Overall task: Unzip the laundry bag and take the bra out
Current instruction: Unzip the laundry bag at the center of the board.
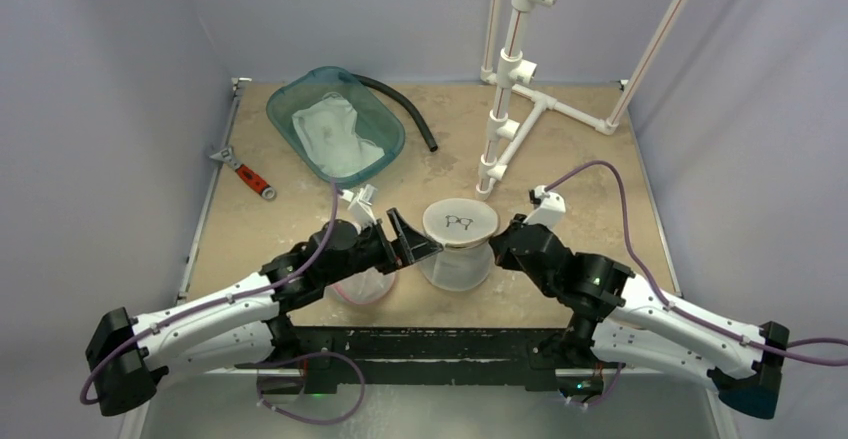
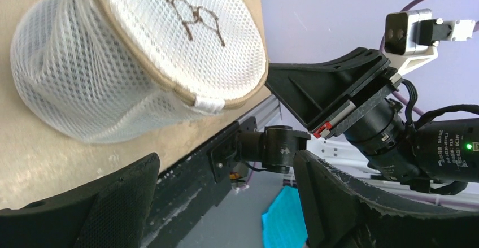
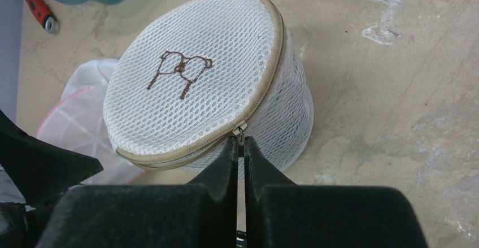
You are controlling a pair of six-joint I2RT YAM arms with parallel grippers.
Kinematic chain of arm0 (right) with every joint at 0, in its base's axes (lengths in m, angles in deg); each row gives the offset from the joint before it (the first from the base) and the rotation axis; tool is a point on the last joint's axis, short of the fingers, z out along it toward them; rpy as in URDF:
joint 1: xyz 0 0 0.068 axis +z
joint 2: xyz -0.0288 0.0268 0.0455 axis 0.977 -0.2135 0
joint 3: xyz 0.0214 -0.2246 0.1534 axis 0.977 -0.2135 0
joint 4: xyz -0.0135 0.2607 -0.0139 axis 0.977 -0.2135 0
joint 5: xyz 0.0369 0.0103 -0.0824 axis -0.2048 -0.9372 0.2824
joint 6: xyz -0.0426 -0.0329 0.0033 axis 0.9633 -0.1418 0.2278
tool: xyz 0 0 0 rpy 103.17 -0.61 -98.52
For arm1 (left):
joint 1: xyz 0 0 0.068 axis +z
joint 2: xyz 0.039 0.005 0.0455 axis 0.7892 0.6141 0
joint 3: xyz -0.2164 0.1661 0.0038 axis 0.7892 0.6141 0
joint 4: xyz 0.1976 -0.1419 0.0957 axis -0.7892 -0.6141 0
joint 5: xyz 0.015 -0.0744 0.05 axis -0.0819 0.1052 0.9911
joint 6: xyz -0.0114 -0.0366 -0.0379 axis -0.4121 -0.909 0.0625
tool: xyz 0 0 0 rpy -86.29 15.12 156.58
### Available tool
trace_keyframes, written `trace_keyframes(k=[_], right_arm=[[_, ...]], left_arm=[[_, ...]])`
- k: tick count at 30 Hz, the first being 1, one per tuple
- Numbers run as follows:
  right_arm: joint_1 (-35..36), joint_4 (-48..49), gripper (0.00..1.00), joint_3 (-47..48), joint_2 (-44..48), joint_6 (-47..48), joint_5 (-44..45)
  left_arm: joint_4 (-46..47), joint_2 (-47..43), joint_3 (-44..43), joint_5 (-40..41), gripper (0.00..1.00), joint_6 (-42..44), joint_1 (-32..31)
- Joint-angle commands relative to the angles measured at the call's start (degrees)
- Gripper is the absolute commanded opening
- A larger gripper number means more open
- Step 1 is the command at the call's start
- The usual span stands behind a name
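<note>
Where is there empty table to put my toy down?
The biggest bare patch is the right side, between the white plastic pipe stand and the right arm. A smaller one lies on the left, between the red-handled wrench and the left arm. The middle is crowded: the round white mesh laundry bag, a pink-edged mesh bag, the left fingers and the right fingers.

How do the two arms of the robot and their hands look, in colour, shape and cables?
The left arm and right arm have white links and black joints. The left hand and right hand are black, each with two wedge-shaped fingers. A purple cable loops along each arm; a white camera block sits on each wrist.
</note>
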Motion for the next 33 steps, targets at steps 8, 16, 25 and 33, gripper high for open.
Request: trace_keyframes(k=[8, 16, 25, 33], right_arm=[[-0.12, 6.87, 0.0, -2.77, 1.4, 4.02, -2.74], [0.0, 6.91, 0.0, -3.13, 2.05, 4.55, -3.62], [0.01, 6.99, 0.0, -3.52, 3.15, 5.1, -4.29], [-0.02, 7.84, 0.0, -3.78, 3.31, 5.84, -5.69]], left_arm=[[1.64, 7.0, -1.56, 17.33, 0.83, -20.13, -12.17], [4.44, 10.28, -3.02, 26.9, 0.77, -27.51, -13.61], [7.34, 17.73, -6.13, 29.09, 0.58, -29.55, -14.19], [7.56, 21.66, -7.92, 29.96, 0.48, -30.0, -14.17]])
